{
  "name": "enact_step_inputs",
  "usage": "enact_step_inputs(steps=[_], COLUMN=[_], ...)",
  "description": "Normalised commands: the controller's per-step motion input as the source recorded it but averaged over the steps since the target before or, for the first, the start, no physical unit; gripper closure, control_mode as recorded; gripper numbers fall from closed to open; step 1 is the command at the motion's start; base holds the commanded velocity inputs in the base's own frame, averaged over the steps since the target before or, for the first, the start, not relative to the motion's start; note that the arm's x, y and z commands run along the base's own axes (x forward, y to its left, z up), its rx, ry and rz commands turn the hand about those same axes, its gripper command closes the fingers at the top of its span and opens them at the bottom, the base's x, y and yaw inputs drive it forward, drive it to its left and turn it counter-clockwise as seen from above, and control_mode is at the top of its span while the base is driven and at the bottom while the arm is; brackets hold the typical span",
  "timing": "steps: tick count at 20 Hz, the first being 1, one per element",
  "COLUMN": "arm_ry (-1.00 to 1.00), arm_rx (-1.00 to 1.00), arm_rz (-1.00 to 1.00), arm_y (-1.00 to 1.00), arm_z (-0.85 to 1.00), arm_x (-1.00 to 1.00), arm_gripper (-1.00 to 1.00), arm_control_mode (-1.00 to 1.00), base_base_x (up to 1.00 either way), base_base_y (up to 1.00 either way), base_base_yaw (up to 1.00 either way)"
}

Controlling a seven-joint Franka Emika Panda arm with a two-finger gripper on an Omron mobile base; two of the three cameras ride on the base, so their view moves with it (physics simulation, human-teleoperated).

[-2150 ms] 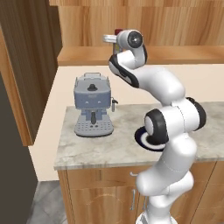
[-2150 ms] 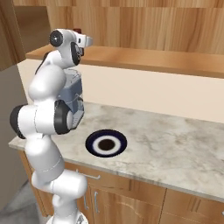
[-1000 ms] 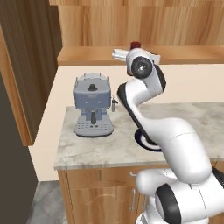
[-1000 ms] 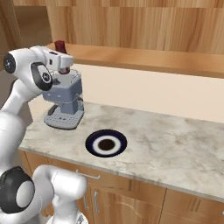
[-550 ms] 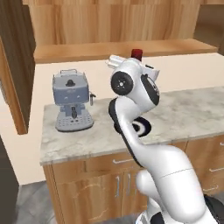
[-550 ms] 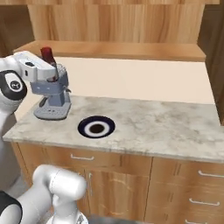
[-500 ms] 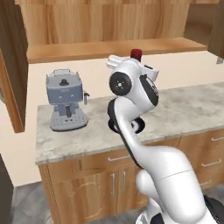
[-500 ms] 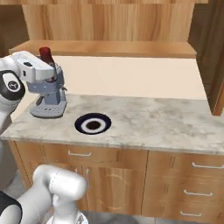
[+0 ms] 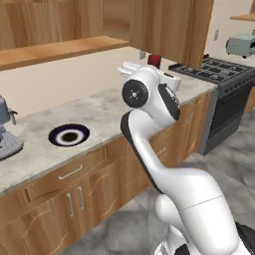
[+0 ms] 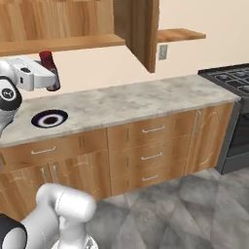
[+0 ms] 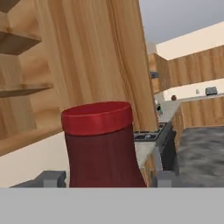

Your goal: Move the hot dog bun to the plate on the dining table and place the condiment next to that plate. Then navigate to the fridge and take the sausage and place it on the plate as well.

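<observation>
I have the condiment in the gripper. In the hand view the bottle sits between the two finger tips, one on each side of its body, so the jaws stand partly open and clamped around it. It is carried high in the air in front of me, above the edge of the marbled counter and clear of it.

By my reading, I am in the carrying leg of the second step: the bottle is lifted and has yet to go down beside the grey-white plate on the dining table. Neither of those is in front of me, so the next move calls for driving the base round until the island shows, then lowering the bottle upright just beside the plate without touching its rim.

The bottle's long axis runs base to cap. In the right base view it stands upright, red cap uppermost, and I want to keep it that way so it lands on its base.

Farther along the counter to my left lies the navy-rimmed plate, which is not my target. Beyond, on the far right, is the stove.
</observation>
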Motion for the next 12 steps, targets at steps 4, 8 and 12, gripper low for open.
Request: enact_step_inputs(steps=[4,8,12], arm_ry=[0.00,0.00,0.00], arm_rx=[0.00,0.00,0.00], arm_rz=[0.00,0.00,0.00], arm_y=[0.00,0.00,0.00], arm_z=[0.00,0.00,0.00], arm_x=[0.00,0.00,0.00], arm_gripper=[1.00,1.00,1.00], arm_control_mode=[1.00,1.00,1.00], base_base_x=[-0.80,-0.78,-0.67], base_base_y=[0.01,0.02,-0.12], base_base_yaw=[-0.73,-0.74,-0.69])
